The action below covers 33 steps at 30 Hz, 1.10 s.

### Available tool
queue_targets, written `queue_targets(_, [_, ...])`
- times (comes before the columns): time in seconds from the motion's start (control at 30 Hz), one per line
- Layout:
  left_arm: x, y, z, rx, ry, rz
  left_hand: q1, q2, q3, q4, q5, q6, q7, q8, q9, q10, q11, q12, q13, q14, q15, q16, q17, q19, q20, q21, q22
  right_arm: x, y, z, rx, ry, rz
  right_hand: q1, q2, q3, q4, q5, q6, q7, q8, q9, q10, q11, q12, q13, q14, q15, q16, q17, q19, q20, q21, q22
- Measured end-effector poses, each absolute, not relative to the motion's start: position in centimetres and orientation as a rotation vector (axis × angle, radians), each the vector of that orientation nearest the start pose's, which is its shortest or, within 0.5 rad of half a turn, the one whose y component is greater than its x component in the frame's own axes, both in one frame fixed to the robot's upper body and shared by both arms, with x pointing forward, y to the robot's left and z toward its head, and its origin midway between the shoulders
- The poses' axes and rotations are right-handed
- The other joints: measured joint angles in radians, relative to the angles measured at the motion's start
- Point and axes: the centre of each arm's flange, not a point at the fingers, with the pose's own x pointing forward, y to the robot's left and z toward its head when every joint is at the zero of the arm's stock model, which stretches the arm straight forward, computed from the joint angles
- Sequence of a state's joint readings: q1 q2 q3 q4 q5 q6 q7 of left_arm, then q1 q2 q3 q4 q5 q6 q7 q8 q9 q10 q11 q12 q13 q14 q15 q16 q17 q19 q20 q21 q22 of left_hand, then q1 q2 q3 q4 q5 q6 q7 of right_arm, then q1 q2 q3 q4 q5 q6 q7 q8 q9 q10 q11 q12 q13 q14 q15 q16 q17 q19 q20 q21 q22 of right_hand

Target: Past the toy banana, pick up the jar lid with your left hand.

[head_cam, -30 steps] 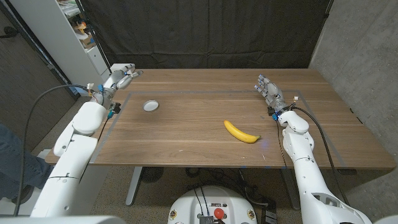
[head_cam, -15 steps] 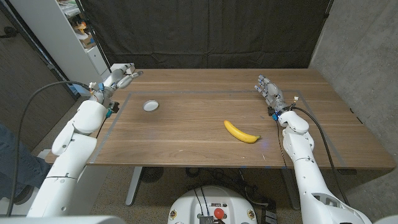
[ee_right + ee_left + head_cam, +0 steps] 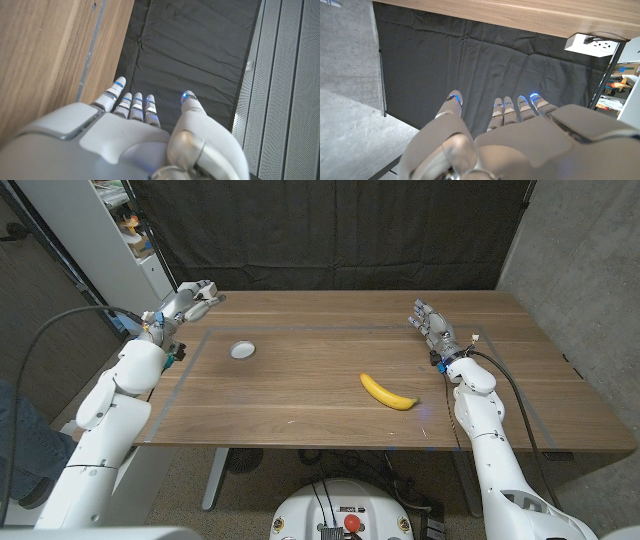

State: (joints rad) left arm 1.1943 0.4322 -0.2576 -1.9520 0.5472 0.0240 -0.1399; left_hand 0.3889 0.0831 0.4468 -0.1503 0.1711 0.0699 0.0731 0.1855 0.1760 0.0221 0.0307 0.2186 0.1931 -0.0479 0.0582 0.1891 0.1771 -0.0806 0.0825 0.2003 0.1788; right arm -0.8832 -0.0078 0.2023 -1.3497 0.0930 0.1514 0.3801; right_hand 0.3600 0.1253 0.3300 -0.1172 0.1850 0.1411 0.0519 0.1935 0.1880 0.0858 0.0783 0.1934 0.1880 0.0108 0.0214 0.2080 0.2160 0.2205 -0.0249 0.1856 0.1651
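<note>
Across the wooden table (image 3: 300,395) you are looking at wide bare wood, with a thin taped line running along the far side and down the left. Your left hand (image 3: 190,301) is hanging at the far left corner, fingers out straight and lying side by side, holding nothing; from the left wrist view the hand (image 3: 520,135) is pointing at the dark curtain (image 3: 470,75) beyond the table's edge. Your right hand (image 3: 430,323) is waiting near the far right, fingers extended and gripping nothing, a good way in from the right edge. Nearer you and right of centre the toy banana (image 3: 388,392) is lying on its side, well apart from both hands. Smallest of all, the white jar lid (image 3: 242,350) is sitting flat on the left half, just inside the taped line, near your left hand and a little nearer you than it, with open wood all around. You cannot tell which face of the lid is up.
</note>
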Motion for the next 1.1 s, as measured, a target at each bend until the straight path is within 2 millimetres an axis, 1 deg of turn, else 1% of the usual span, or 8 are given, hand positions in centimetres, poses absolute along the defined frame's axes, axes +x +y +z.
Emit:
queue_targets(0.37, [50.0, 40.2, 5.8, 1.077, -0.61, 0.411, 0.013, -0.003, 0.004, -0.004, 0.0, 0.0, 0.0, 0.0, 0.003, 0.0, 0.0, 0.0, 0.0, 0.005, -0.005, 0.0, 0.0, 0.0, 0.0, 0.0, 0.0, 64.8, -28.9, -1.6, 0.038, -0.644, 0.188, 0.0, 0.0, 0.0, 0.0, 0.0, 0.0, 0.0, 0.0, 0.0, 0.0, 0.0, 0.0, 0.0, 0.0, 0.0, 0.0, 0.0, 0.0, 0.0, 0.0, 0.0])
queue_targets(0.4, [49.9, 40.2, 5.9, 1.089, -0.608, 0.416, 0.017, 0.001, 0.004, -0.004, 0.0, 0.0, 0.0, 0.0, 0.003, 0.004, -0.004, 0.0, 0.0, 0.005, -0.005, 0.0, 0.0, 0.002, -0.002, 0.0, 0.0, 64.9, -28.8, -1.6, 0.038, -0.644, 0.188, 0.0, 0.0, 0.0, 0.0, 0.0, 0.0, 0.0, 0.0, 0.0, 0.0, 0.0, 0.0, 0.0, 0.0, 0.0, 0.0, 0.0, 0.0, 0.0, 0.0, 0.0])
queue_targets(0.5, [49.9, 40.3, 6.0, 1.115, -0.601, 0.429, 0.022, -0.003, 0.008, -0.008, 0.0, -0.006, -0.006, 0.0, 0.003, 0.008, -0.008, 0.0, 0.0, 0.01, -0.01, 0.0, 0.0, 0.005, -0.005, 0.0, 0.0, 65.0, -28.7, -1.6, 0.04, -0.643, 0.189, 0.0, 0.0, 0.0, 0.0, 0.0, 0.0, 0.0, 0.0, 0.0, 0.0, 0.0, 0.0, 0.0, 0.0, 0.0, 0.0, 0.0, 0.0, 0.0, 0.0, 0.0])
queue_targets(0.57, [49.8, 40.3, 6.1, 1.125, -0.599, 0.433, 0.026, 0.0, 0.007, -0.009, 0.0, -0.006, -0.006, 0.0, 0.003, 0.008, -0.008, 0.0, 0.0, 0.015, -0.006, 0.0, 0.0, 0.006, -0.005, 0.0, 0.0, 65.0, -28.7, -1.6, 0.04, -0.643, 0.19, 0.0, 0.0, 0.0, 0.0, 0.0, 0.0, 0.0, 0.0, 0.0, 0.0, 0.0, 0.0, 0.0, 0.0, 0.0, 0.0, 0.0, 0.0, 0.0, 0.0, 0.0])
queue_targets(0.67, [49.8, 40.3, 6.4, 1.148, -0.595, 0.443, 0.03, -0.004, 0.004, -0.013, 0.0, -0.006, -0.006, 0.0, 0.003, 0.008, -0.008, 0.0, 0.0, 0.017, -0.004, 0.0, 0.0, 0.011, 0.0, 0.0, -0.002, 65.1, -28.6, -1.6, 0.042, -0.642, 0.191, 0.0, 0.0, 0.0, 0.0, 0.0, 0.0, 0.0, 0.0, 0.0, 0.0, 0.0, 0.0, 0.0, 0.0, 0.0, 0.0, 0.0, 0.0, 0.0, 0.0, 0.0])
queue_targets(0.83, [49.7, 40.2, 6.7, 1.19, -0.584, 0.458, 0.04, -0.006, 0.008, -0.017, 0.0, -0.006, -0.006, 0.0, 0.003, 0.008, -0.008, 0.004, 0.0, 0.017, -0.004, 0.0, 0.0, 0.011, 0.0, 0.0, -0.002, 65.3, -28.4, -1.7, 0.045, -0.641, 0.192, 0.0, 0.0, 0.0, 0.0, 0.0, 0.0, 0.0, 0.0, 0.0, 0.0, 0.0, 0.0, 0.0, 0.0, 0.0, 0.0, 0.0, 0.0, 0.0, 0.0, 0.0])
queue_targets(1.03, [49.6, 40.0, 7.0, 1.233, -0.576, 0.468, 0.05, -0.012, 0.011, -0.02, 0.005, -0.005, -0.006, 0.004, 0.003, 0.013, -0.013, 0.004, 0.0, 0.024, -0.012, 0.0, 0.0, 0.016, 0.005, 0.0, -0.002, 65.4, -28.3, -1.6, 0.046, -0.643, 0.194, 0.0, 0.0, 0.0, 0.0, 0.0, 0.0, 0.0, 0.0, 0.0, 0.0, 0.0, 0.0, 0.0, 0.0, 0.0, 0.0, 0.0, 0.0, 0.0, 0.0, 0.0])
queue_targets(1.1, [49.6, 39.9, 7.1, 1.236, -0.578, 0.467, 0.057, -0.012, 0.011, -0.02, 0.008, 0.0, -0.011, 0.007, 0.003, 0.022, -0.014, 0.004, 0.003, 0.029, -0.007, 0.0, 0.0, 0.016, 0.005, 0.0, -0.002, 65.4, -28.3, -1.6, 0.045, -0.645, 0.194, 0.0, 0.0, 0.0, 0.0, 0.0, 0.0, 0.0, 0.0, 0.0, 0.0, 0.0, 0.0, 0.0, 0.0, 0.0, 0.0, 0.0, 0.0, 0.0, 0.0, 0.0])
